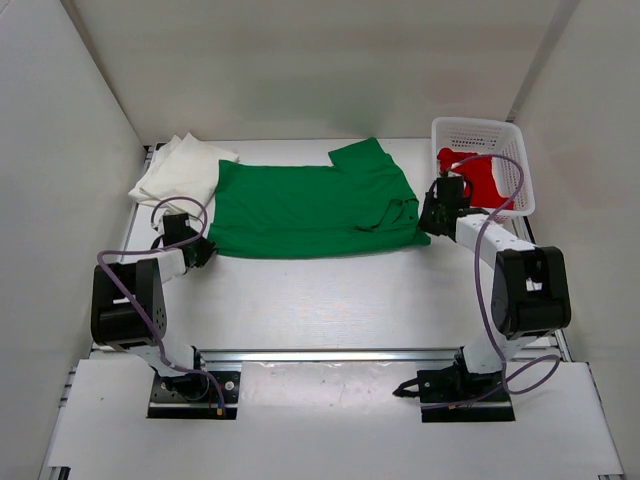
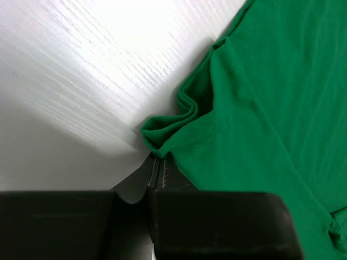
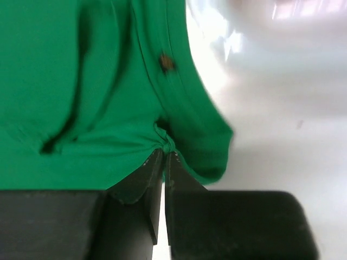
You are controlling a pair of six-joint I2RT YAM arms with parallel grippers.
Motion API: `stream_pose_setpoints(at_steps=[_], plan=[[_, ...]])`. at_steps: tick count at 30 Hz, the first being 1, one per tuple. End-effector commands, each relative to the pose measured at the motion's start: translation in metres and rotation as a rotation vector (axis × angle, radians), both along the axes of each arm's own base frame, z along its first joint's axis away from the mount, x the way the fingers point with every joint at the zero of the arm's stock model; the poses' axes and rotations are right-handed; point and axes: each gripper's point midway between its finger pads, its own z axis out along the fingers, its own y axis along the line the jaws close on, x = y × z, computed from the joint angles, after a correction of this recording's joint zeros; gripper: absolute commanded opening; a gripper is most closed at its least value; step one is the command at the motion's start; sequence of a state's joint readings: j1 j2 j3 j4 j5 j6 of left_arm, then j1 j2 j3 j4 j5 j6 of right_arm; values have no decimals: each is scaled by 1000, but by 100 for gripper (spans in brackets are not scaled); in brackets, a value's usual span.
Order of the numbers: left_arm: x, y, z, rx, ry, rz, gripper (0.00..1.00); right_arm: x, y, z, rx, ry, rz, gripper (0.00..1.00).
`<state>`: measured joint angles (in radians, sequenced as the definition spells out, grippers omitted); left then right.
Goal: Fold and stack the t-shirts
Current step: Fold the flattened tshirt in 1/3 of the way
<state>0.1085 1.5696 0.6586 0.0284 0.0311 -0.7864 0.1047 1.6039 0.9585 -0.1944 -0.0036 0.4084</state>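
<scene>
Two pinches sit on the green t-shirt (image 1: 300, 205), which lies spread across the middle of the table (image 1: 320, 300). The left gripper (image 2: 157, 162) has its jaws pressed together on the rolled near-left hem corner. The right gripper (image 3: 164, 157) is pinching a small bunched knot of cloth at the near-right corner.

To fold well, both arms should lift together and level, keeping the near hem taut between them. They should then carry it over to the far edge and lay it down square. The left bite looks thin, and its wrist view does not show how much cloth sits between the jaws, so a slow rise is safer. The white t-shirt (image 1: 180, 170) touches the green one's far-left end and could be dragged along.

By count there are three t-shirts:
- one green, on the table
- one white, at the far left
- one red t-shirt (image 1: 480, 175), inside the basket (image 1: 475, 125) at the far right

There is one basket and two grippers.
</scene>
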Motion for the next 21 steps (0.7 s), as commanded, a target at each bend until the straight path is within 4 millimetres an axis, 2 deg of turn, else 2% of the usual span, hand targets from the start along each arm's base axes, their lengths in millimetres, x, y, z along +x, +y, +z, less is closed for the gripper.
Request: stream_pose_setpoints(at_steps=[1,3,6,9,10,11,13,16,17,19,21], plan=[[7,17,5,27,-13,36,0,32,-22,16,-66,-63,-32,0],[9,17,7,32,-18,39,0,36,-26,5,-71,-45,-34,0],[8,17,3,32,-5,38,0,46,-23,2,-55,-80,-5,3],[8,20,5,37,-2,40,0,48,-22,-1,-58,-67,-1,18],[6,21,3,36,2,43,0,45,-21,-2,-63,-50,8,26],[6,22,4,33,0,44,0,45,-17,7,-62,-70,17,30],[9,24,10,39,-11,48,0,36,-19,14,-91,-70,-11,33],[12,26,20,47,-39,47,0,26,-19,40,-70,-120,-42,34],[8,25,21,45,-26,49,0,18,-20,32,-66,-100,-53,33],[5,25,19,46,-17,46,0,7,-16,35,-31,-122,-62,32],[6,25,20,48,-18,42,0,-13,-2,15,18,-86,-34,30]])
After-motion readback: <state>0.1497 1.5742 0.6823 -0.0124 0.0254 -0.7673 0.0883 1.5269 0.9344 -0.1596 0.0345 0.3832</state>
